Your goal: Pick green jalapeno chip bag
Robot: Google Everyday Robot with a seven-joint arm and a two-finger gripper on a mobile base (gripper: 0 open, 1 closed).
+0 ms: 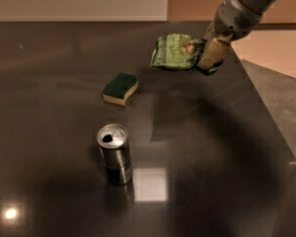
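Observation:
The green jalapeno chip bag (175,52) is a crinkled glossy green foil bag with white lettering and a small red mark. It hangs in the air above the dark table, toward the back right, casting a shadow below. My gripper (207,58) comes in from the upper right and is shut on the bag's right end, holding it clear of the tabletop.
A dark-green sponge with a yellow base (120,88) lies on the dark glossy table (49,132) left of the bag. An open silver can (115,153) stands upright nearer the front. The table's right edge (266,112) runs diagonally, with grey floor beyond.

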